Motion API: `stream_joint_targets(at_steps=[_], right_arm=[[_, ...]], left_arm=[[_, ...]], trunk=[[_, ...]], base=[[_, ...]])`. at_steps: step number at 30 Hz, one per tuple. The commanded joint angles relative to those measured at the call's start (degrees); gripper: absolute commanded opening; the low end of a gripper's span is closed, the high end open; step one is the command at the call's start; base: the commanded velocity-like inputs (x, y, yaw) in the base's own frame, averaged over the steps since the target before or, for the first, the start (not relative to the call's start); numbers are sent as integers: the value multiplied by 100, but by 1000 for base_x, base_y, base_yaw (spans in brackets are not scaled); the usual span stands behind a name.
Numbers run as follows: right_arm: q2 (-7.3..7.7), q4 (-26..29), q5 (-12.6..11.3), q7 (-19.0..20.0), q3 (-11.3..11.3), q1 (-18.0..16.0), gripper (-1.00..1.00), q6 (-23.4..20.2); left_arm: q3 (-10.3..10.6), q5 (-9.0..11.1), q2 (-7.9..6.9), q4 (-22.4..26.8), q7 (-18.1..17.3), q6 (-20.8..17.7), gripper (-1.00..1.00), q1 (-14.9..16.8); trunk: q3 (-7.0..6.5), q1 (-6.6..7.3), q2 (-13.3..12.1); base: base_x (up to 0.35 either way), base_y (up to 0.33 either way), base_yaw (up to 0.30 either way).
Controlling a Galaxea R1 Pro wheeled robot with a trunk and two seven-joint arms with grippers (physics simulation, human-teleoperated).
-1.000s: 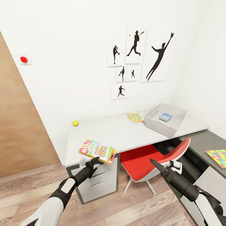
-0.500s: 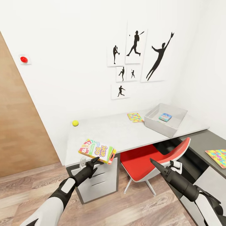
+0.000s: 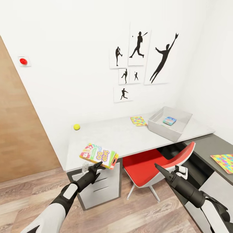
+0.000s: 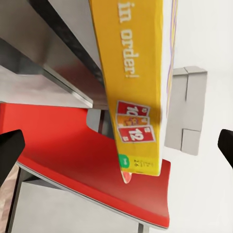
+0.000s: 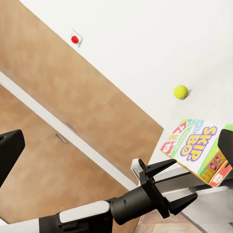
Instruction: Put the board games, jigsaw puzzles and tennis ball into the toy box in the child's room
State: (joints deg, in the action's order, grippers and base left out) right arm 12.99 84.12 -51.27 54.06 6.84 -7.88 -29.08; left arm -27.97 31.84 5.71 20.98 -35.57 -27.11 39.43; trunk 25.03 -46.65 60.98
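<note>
A yellow-green-red board game (image 3: 98, 156) lettered Skip-Bo lies at the front left corner of the table (image 3: 123, 137), overhanging its edge. My left gripper (image 3: 98, 165) is open just below and in front of it; in the right wrist view its fingers (image 5: 167, 167) are spread under the box (image 5: 196, 145). My right gripper (image 3: 157, 167) is open over the floor by the chair, holding nothing. The toy box (image 3: 161, 129) stands at the table's far right with a pale blue-green board game (image 3: 170, 120) inside. One jigsaw puzzle (image 3: 138, 120) lies beside it, another (image 3: 223, 158) on the dark lower section. The tennis ball (image 3: 76, 127) rests by the wall.
A red chair (image 3: 152, 163) is tucked under the table between my arms. White drawers (image 3: 102, 187) stand under the table's left end. A wooden door (image 3: 19, 136) fills the left wall. The floor is wood planks.
The whole picture has shifted slightly left, so the camera has moved. The game, ball, puzzles and both grippers keep their places.
</note>
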Motion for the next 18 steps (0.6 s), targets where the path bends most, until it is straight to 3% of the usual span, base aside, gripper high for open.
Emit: stream_joint_targets(at_steps=[1, 8, 18], right_arm=[[2, 0, -41, 2, 1, -3, 100, -45], [2, 0, -41, 6, 1, -3, 100, -45], [2, 0, -41, 8, 1, -3, 100, -45]], left_arm=[[-25, 24, 6, 3, -2, -43, 100, 3], [-25, 19, 9, 3, 5, -43, 100, 3], [-25, 15, 26, 3, 5, -23, 100, 3]], trunk=[[6, 0, 4], [6, 0, 4], [6, 0, 4]], base=[[0, -5, 0], [0, -45, 0], [0, -134, 0]])
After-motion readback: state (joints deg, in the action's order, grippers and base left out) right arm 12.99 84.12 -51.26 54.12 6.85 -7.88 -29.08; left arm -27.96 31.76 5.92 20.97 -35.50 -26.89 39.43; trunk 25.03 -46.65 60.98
